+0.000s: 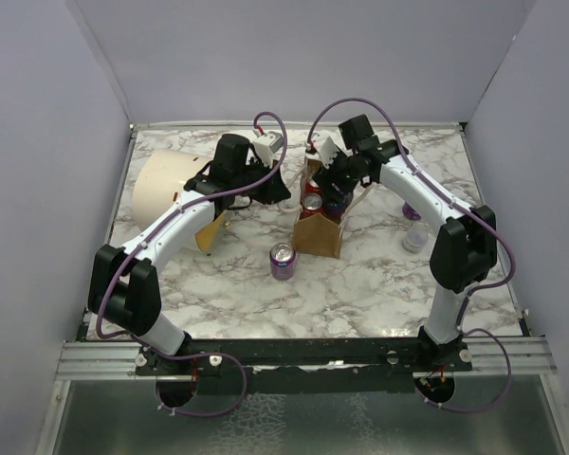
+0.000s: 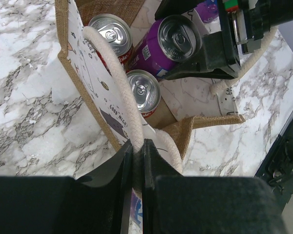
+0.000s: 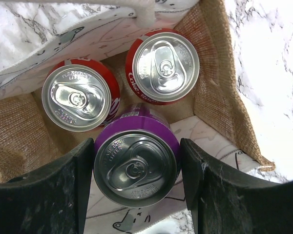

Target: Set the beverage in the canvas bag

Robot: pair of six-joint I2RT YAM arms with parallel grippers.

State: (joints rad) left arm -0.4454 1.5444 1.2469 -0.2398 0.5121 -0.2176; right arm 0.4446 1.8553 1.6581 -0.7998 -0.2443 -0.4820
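Note:
The tan canvas bag (image 1: 318,237) stands open mid-table. In the right wrist view its burlap wall (image 3: 215,73) surrounds two red cans (image 3: 83,97) (image 3: 161,66). My right gripper (image 3: 136,165) reaches into the bag mouth from above, its jaws closed on both sides of a purple beverage can (image 3: 136,170). In the left wrist view that can (image 2: 173,41) leans tilted inside the bag. My left gripper (image 2: 136,156) is shut on the bag's cream rope handle (image 2: 124,92) at the near rim. In the top view the left gripper (image 1: 283,185) and the right gripper (image 1: 334,190) flank the bag.
A second purple can (image 1: 283,262) stands on the marble table left of the bag. A large cream cylinder (image 1: 171,190) with an orange disc end lies at the back left. A small pale container (image 1: 413,237) sits at the right near the right arm. Grey walls enclose the table.

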